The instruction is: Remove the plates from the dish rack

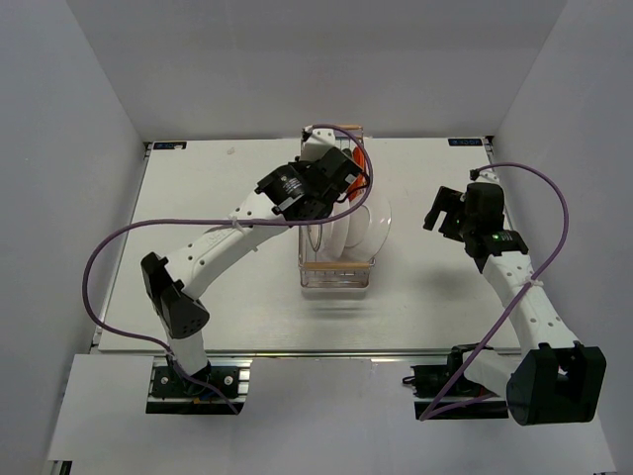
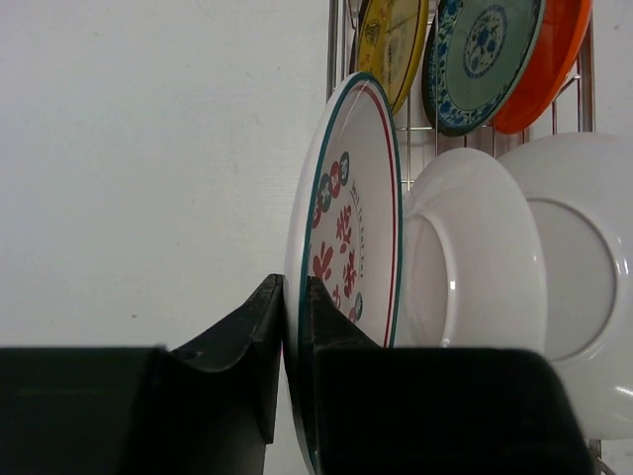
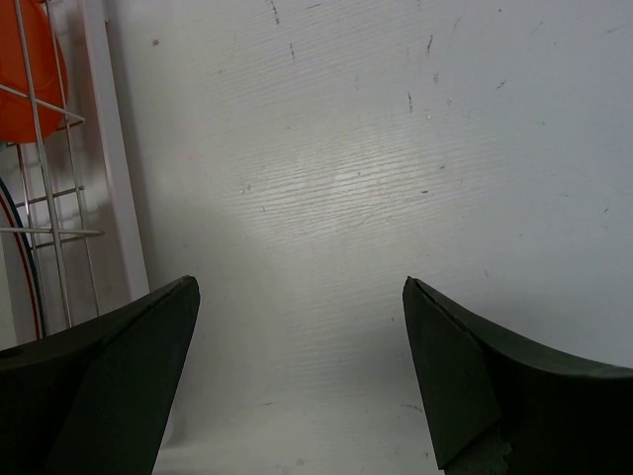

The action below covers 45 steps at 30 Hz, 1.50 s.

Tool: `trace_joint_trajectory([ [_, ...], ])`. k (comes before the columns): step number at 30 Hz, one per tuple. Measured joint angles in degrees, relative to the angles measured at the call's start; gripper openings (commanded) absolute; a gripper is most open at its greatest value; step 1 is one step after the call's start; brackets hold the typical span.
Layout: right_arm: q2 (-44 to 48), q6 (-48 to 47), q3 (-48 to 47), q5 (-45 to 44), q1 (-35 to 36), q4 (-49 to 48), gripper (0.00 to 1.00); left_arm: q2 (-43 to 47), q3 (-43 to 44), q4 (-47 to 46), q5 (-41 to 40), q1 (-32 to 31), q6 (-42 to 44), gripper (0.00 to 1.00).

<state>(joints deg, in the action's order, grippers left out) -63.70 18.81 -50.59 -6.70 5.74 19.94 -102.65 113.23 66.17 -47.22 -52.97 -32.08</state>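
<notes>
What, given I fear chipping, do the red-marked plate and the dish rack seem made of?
Red-marked plate: likely glazed ceramic, possibly melamine; glossy white surface with soft highlights and a printed pattern. Dish rack: thin silvery metal wire, probably steel or chromed. Its handle bar looks tan and matte, perhaps wood.
</notes>
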Motion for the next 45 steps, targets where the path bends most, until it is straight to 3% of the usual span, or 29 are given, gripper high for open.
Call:
trace_joint_trajectory([
  [8,-0.31,0.0,-0.31,0.0,0.0,0.17,0.89,0.13,3.28,0.57,-1.95,-0.15,2.1,0.08],
  [12,-0.31,0.0,-0.31,0.0,0.0,0.2,0.89,1.33,4.28,0.66,-4.17,-0.15,3.28,0.0],
  [18,-0.31,0.0,-0.33,-0.04,0.0,0.66,0.89,4.7,4.63,0.46,-8.66,0.04,5.11,0.0],
  [25,-0.31,0.02,-0.33,-0.04,0.0,0.76,0.89,16.85,-6.51,-10.78,-13.29,2.86,9.68,0.0],
  [30,-0.31,0.04,-0.33,-0.02,0.0,0.98,0.89,23.63,-16.26,-20.76,-11.34,9.81,12.09,0.0],
  [36,-0.31,0.04,-0.33,-0.28,0.0,1.03,0.89,21.46,-23.78,-27.65,-4.39,22.03,8.61,0.0],
  [41,-0.33,0.04,-0.33,-0.59,0.0,1.11,0.89,19.78,-37.66,-34.88,4.39,33.59,3.63,0.0],
  [45,-0.55,0.02,-0.33,-0.5,0.0,1.18,0.89,19.98,-48.17,-41.0,11.67,38.66,0.17,0.0],
])
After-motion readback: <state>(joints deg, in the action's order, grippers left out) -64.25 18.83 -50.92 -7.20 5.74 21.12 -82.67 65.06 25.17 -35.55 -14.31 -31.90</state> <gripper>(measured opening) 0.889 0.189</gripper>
